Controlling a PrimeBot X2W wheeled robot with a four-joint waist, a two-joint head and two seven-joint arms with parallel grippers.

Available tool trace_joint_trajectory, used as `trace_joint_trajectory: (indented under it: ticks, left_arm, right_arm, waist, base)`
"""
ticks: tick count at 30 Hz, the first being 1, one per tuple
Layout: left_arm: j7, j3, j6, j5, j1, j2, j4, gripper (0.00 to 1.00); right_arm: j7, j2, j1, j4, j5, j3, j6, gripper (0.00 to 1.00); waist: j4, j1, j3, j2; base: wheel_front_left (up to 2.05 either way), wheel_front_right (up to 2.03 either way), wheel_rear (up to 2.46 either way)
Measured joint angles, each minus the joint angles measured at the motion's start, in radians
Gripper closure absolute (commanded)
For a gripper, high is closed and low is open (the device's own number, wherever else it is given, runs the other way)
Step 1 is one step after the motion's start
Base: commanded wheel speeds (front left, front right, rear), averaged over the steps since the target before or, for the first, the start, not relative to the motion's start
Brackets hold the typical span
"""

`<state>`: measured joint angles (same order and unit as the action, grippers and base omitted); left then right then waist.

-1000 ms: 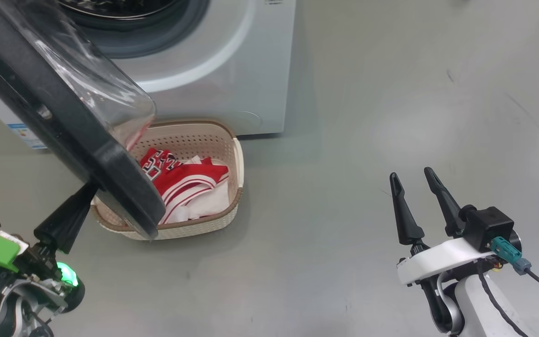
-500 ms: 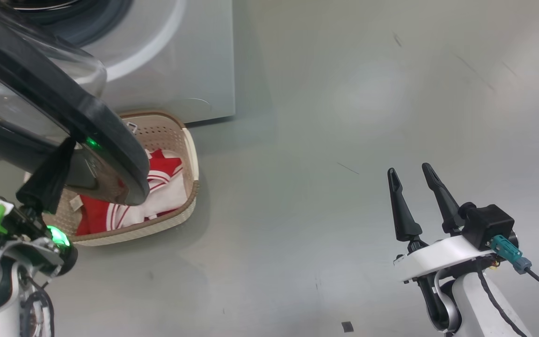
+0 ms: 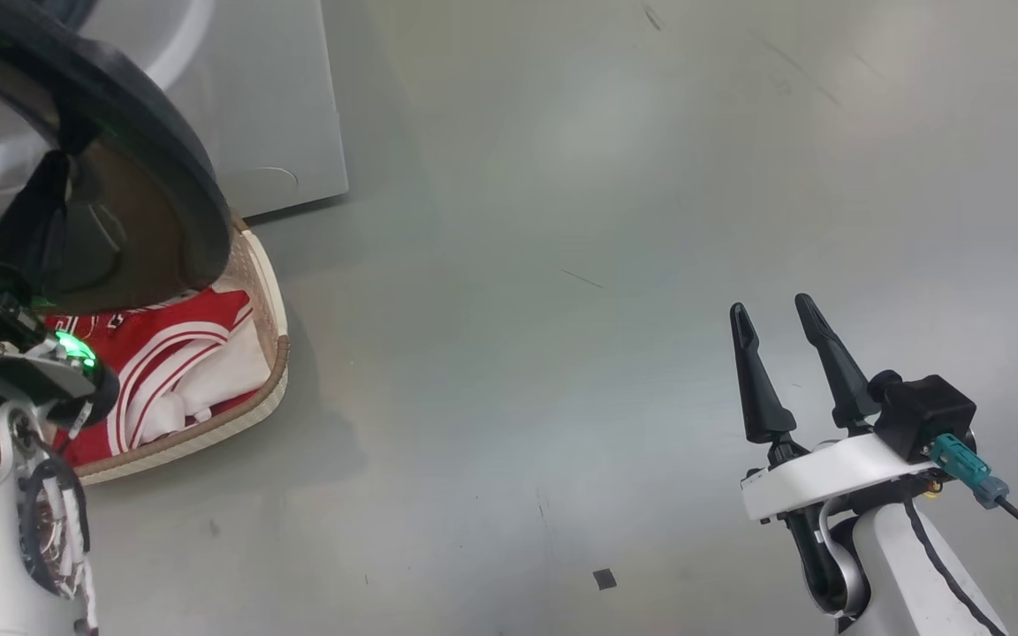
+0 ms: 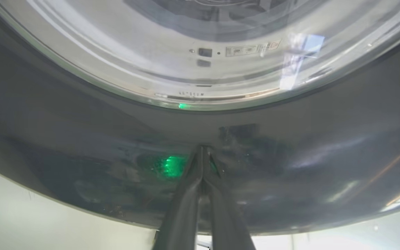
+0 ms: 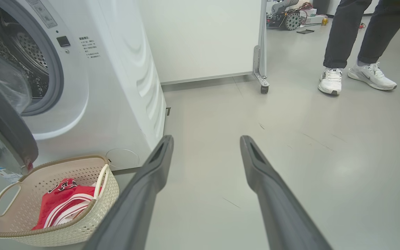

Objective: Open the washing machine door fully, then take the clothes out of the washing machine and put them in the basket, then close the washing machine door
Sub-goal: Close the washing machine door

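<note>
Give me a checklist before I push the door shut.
1. Clothes in basket: ok, red and white pile inside.
2. Drum empty: cannot tell, partly hidden by door.
3. Left gripper shut, tips on door's outer face: ok.
4. Door closed: not ok, ajar.
5. Right gripper clear: ok, open over bare floor.
6. Person clear of door: ok, stands off to the side.

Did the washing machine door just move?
Yes. The washing machine door earlier reached the near rim of the basket; now it covers only the far end, swung toward the washing machine.
</note>
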<state>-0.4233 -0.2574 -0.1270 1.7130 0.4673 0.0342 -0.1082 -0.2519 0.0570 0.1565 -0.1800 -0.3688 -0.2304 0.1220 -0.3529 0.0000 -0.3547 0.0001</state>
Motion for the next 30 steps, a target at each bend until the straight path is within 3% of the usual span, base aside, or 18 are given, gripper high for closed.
trace_joint_trajectory:
  ticks: [9,18,23,30]
  left_arm:
    - [0.056,0.041,0.000,-0.002,0.073,-0.007,-0.053,1.00]
    - [0.056,0.082,0.005,0.002,0.076,-0.007,-0.115,1.00]
    - [0.053,0.119,0.039,-0.004,0.060,-0.007,-0.130,1.00]
    - [0.036,0.223,0.117,-0.129,-0.046,-0.006,-0.142,1.00]
  right_arm:
    - [0.000,-0.005,0.000,0.002,-0.001,0.012,0.000,0.00]
    - [0.000,-0.009,0.000,0.016,0.000,0.040,0.000,0.00]
    - [0.000,-0.009,0.001,0.026,0.004,0.052,0.000,0.00]
    - [0.000,-0.008,0.000,0.029,0.015,0.068,0.000,0.00]
  waist:
    - [-0.030,0.0000,-0.026,0.0000]
    - [0.000,0.0000,-0.007,0.0000]
    - [0.030,0.0000,0.017,0.0000]
    - [0.087,0.0000,0.063,0.0000]
  base:
    - [0.00,0.00,0.00]
    - [0.00,0.00,0.00]
    - [0.00,0.00,0.00]
    - [0.00,0.00,0.00]
